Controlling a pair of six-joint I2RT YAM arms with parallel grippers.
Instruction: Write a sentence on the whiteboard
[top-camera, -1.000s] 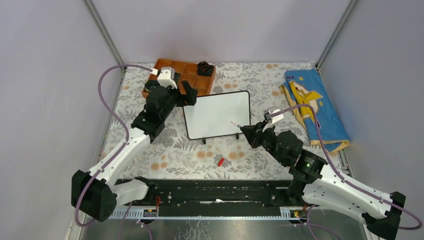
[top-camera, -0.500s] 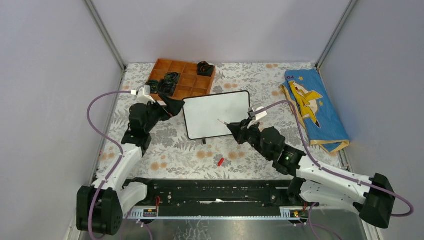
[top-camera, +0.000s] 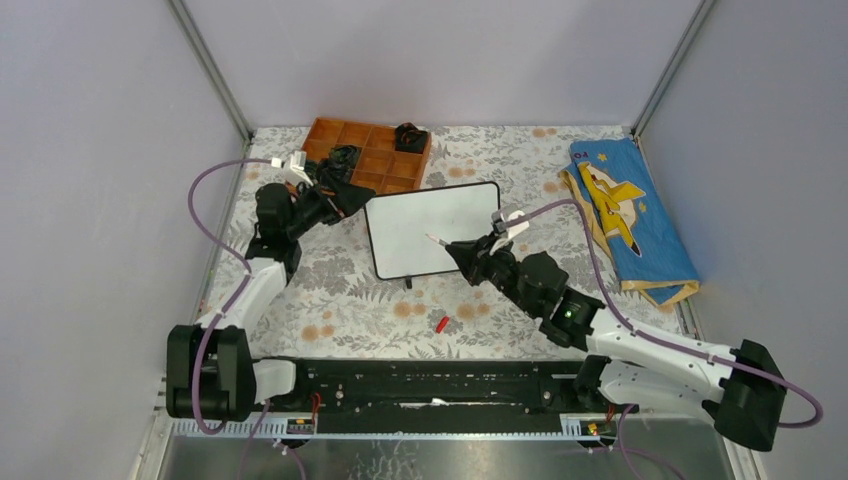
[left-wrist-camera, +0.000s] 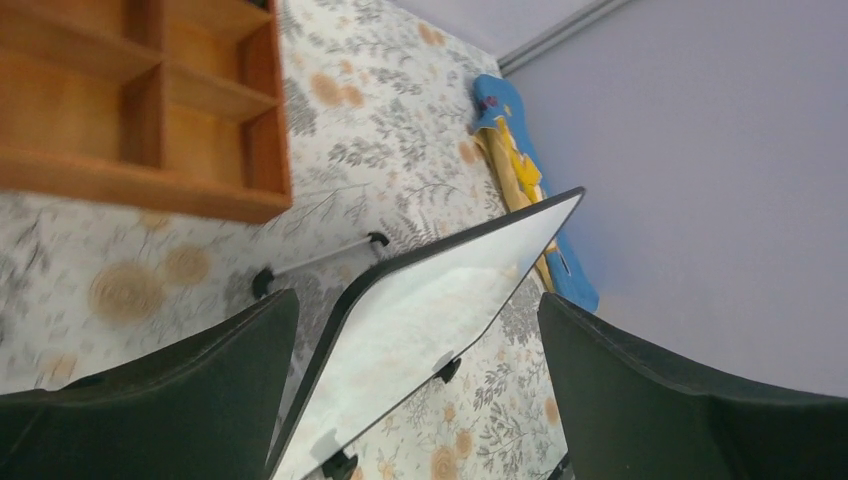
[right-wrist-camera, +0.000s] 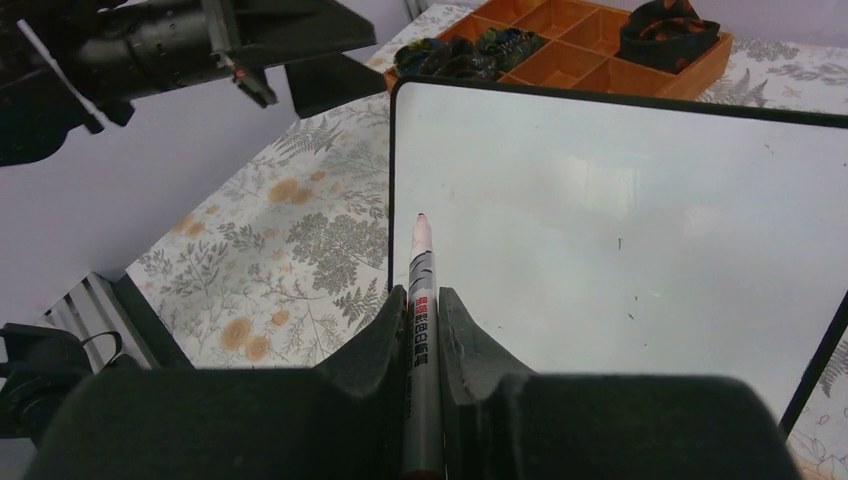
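The whiteboard (top-camera: 432, 225) stands on its small black feet on the floral mat, and its face is blank; no sentence shows. My right gripper (top-camera: 462, 252) is shut on a grey marker (top-camera: 440, 242) with a red-lettered label. The marker's tip points at the board's lower middle. In the right wrist view the marker (right-wrist-camera: 422, 290) runs out between the right gripper's (right-wrist-camera: 423, 300) jaws over the board (right-wrist-camera: 620, 220), near its left edge. My left gripper (top-camera: 340, 198) is open beside the board's far left corner. In the left wrist view the board (left-wrist-camera: 420, 330) lies between its wide jaws.
An orange compartment tray (top-camera: 385, 170) with dark items sits behind the board. A blue and yellow cloth (top-camera: 625, 215) lies at the right. A small red cap (top-camera: 441, 323) lies on the mat in front of the board.
My right gripper carried the marker left from the board's lower right edge to over its lower middle. My left gripper turned beside the board's far left corner.
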